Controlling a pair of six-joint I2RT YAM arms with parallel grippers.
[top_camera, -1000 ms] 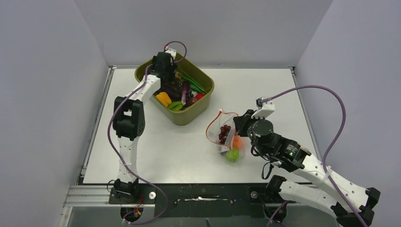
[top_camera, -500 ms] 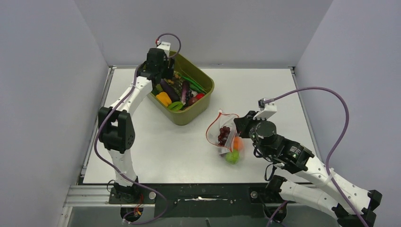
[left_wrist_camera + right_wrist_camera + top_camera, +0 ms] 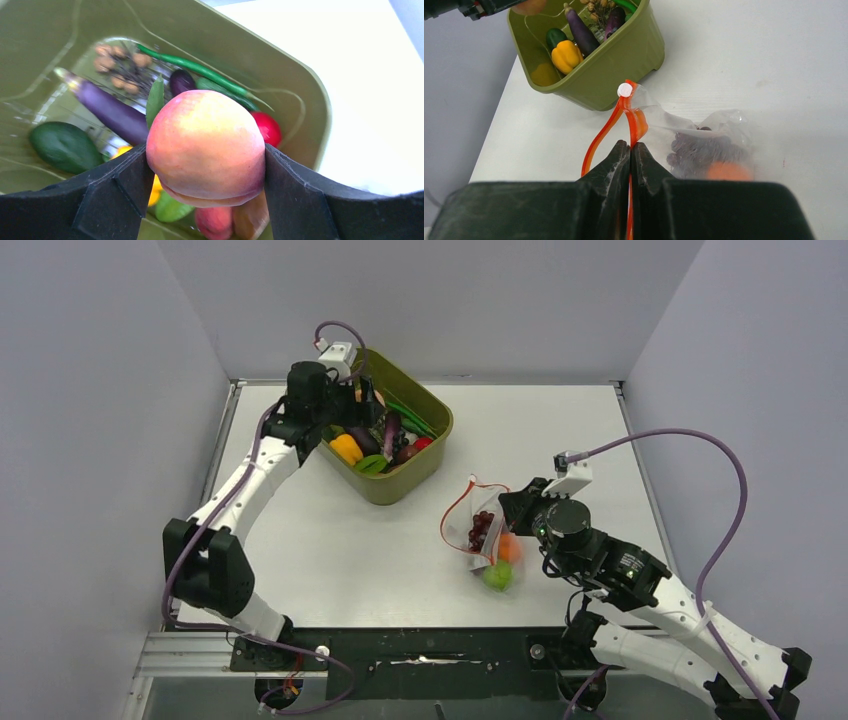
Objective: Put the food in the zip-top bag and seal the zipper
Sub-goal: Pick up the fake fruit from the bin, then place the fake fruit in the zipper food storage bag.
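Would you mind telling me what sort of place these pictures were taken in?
Probably a robotics lab test cell: plain grey walls box in a white table, two robot arms are bolted at its edge, and the olive tub holds toy food.

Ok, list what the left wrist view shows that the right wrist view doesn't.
Only the left wrist view: the left gripper clamped on a whole peach-coloured fruit (the other view catches just a blurred edge of it) and a red round fruit behind it. Only the right wrist view: the right gripper pinched shut on the zipper of the zip-top bag, with grapes and an orange fruit inside. Both: the olive tub and the purple eggplant in it.
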